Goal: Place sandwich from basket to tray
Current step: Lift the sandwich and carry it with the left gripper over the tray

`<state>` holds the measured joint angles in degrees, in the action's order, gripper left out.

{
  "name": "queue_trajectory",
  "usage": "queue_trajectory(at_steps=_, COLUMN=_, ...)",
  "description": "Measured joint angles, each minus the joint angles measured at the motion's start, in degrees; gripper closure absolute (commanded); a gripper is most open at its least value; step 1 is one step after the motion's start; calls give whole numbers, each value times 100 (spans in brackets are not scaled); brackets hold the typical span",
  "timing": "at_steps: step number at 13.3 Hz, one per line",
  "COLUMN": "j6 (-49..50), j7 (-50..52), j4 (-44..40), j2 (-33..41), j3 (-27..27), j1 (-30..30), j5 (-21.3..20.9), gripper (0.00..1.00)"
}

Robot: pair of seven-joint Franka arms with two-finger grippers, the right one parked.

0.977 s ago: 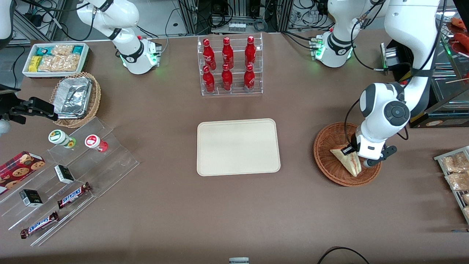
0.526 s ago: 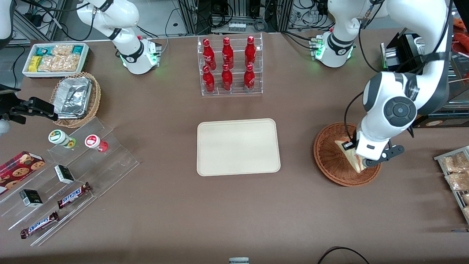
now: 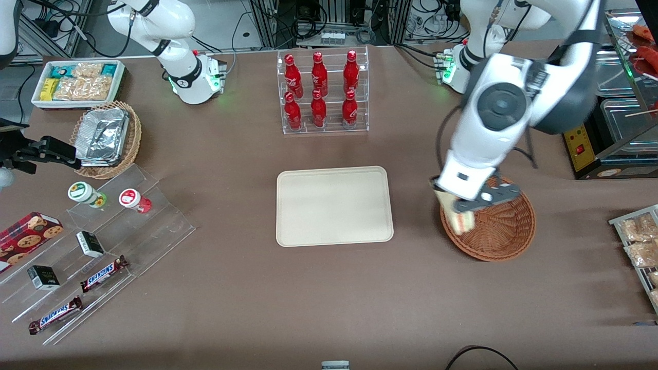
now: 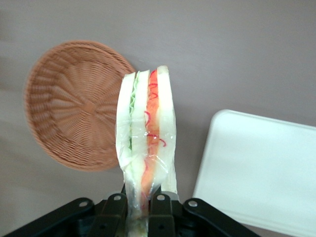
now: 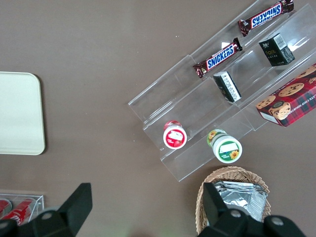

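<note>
Counts: one sandwich (image 4: 146, 148), one reddish-brown basket (image 3: 501, 231), one cream tray (image 3: 334, 205). Also six red bottles (image 3: 320, 90) in a clear rack, three on each of two tiers. Two Snickers bars (image 3: 103, 273) and two small dark boxes (image 3: 90, 243) on the clear stepped stand, plus two round lidded pots (image 3: 87, 194). One tan basket with foil containers (image 3: 105, 137), one white bin of snack packets (image 3: 78, 82), one cookie box (image 3: 28, 234).

Sandwich: plastic-wrapped triangular wedge, pale white bread. Wrist view shows the cut edge: green layer on one side, red/orange on the other, white bread slices between and outside.

Gripper (image 4: 138, 206) is clamped on the sandwich's narrow end, black fingers (image 4: 114, 210) pressing the bread faces from both sides. Sandwich is lifted, clear of the basket (image 4: 74, 106).

Position: in front view the sandwich (image 3: 461, 220) hangs under the gripper (image 3: 465, 208) over the basket rim nearest the tray, between basket centre and tray. Basket interior is bare wicker. Tray surface (image 4: 261, 168) has nothing on it.

Orientation: long axis runs straight out from the fingers, wide end pointing away from the wrist, cut edge facing the wrist camera. In front view it hangs downward toward the table.
</note>
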<state>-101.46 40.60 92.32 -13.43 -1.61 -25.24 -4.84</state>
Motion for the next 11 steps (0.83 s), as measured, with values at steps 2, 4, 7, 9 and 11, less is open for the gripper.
queue_trajectory(at_steps=2, j6=-9, j7=78, j4=-89, j2=-188, j3=-5, j1=-412, j5=185, gripper=100)
queue_trajectory(at_steps=4, j6=-63, j7=94, j4=-257, j2=-459, j3=-8, j1=-799, j5=353, gripper=100)
queue_trajectory(at_steps=7, j6=-622, j7=93, j4=-381, j2=-895, j3=-13, j1=-1288, j5=480, gripper=100)
queue_trajectory(at_steps=9, j6=-971, j7=106, j4=-422, j2=-1278, j3=-8, j1=-1674, j5=480, gripper=100)
queue_trajectory(at_steps=11, j6=-1311, j7=170, j4=-480, j2=-1697, j3=-4, j1=-1971, j5=480, gripper=100)
